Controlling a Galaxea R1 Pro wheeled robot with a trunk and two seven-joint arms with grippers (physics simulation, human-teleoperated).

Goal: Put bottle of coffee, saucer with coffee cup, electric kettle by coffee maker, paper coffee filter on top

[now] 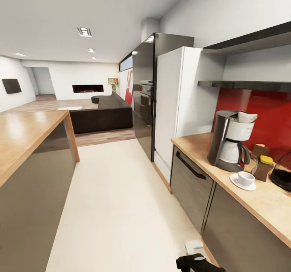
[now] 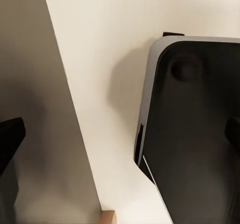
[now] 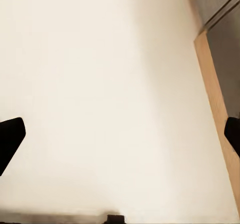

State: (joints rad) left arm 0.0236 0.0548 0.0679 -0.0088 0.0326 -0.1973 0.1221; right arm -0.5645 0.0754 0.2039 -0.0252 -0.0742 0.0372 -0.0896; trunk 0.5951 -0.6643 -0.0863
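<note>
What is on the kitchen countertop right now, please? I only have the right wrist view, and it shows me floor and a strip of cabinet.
Observer: In the head view the coffee maker stands on the countertop, with a paper coffee filter on top.
Operator: Thank you. Are the cup and saucer out?
Observer: Yes, the coffee cup sits on the saucer just in front of the coffee maker.
Operator: And the coffee bottle?
Observer: The bottle of coffee, with its yellow lid, stands beside the saucer.
Operator: Is my left gripper carrying anything?
Observer: No, the left wrist view shows the left gripper open, with floor and the robot's dark base beneath.
</note>
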